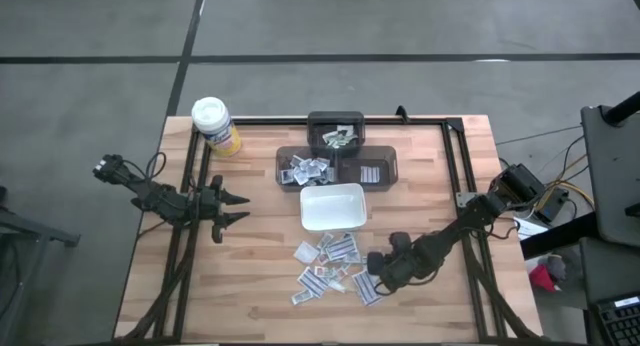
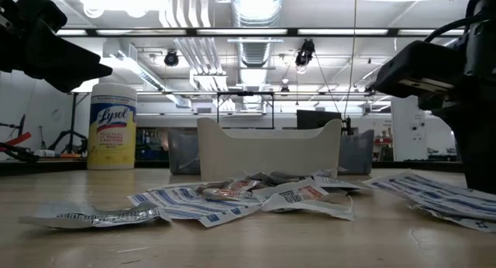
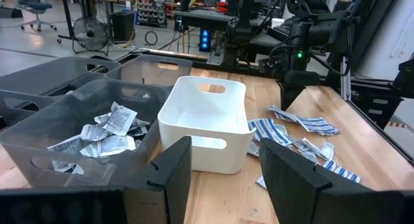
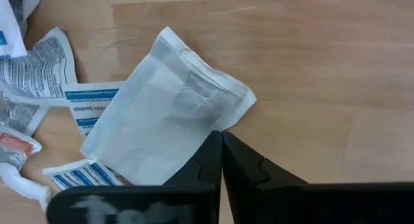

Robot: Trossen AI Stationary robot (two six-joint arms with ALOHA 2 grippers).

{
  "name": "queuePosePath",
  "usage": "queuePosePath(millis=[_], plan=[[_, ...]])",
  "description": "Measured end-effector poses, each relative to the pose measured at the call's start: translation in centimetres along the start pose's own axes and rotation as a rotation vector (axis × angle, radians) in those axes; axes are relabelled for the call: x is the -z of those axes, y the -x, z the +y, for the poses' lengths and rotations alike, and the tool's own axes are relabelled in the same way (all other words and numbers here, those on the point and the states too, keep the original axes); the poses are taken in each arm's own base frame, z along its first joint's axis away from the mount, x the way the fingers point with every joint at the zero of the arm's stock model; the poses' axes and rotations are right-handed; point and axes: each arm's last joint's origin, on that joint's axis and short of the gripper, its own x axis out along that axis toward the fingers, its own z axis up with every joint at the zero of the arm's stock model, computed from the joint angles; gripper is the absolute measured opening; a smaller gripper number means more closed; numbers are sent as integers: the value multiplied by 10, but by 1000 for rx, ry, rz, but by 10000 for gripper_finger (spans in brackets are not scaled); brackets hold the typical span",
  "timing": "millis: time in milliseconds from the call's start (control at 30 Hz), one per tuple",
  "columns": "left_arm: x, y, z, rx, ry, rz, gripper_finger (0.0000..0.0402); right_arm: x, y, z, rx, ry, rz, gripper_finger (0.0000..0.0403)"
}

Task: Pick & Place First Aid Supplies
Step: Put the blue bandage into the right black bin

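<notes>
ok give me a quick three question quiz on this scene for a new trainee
1. True or false: the right claw is shut on the edge of a white packet.
2. Where does the Lysol canister stand? A) far left corner of the table B) inside the white dish
3. Fill in: the left claw is ____, holding nothing.

Key: 1 true; 2 A; 3 open

3 bins, 1 dish, 1 canister
</notes>
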Motion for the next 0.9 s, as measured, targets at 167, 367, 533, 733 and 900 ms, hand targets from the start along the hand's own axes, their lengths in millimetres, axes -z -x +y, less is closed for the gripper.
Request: queuePosePath(millis=[167, 367, 533, 733, 900], plan=[[0, 0, 0, 0, 0, 0, 177, 0, 4, 1, -9, 91, 4, 8], [0, 0, 0, 0, 0, 0, 177, -3, 7, -1, -9, 141, -31, 21], [0, 0, 0, 0, 0, 0, 177, -4, 8, -2, -2, 166, -37, 45], [0, 0, 0, 0, 0, 0, 177, -5, 16, -1, -24, 219, -23, 70], [0, 0, 0, -1, 0, 0, 177, -6, 23, 1, -47, 253, -12, 77]])
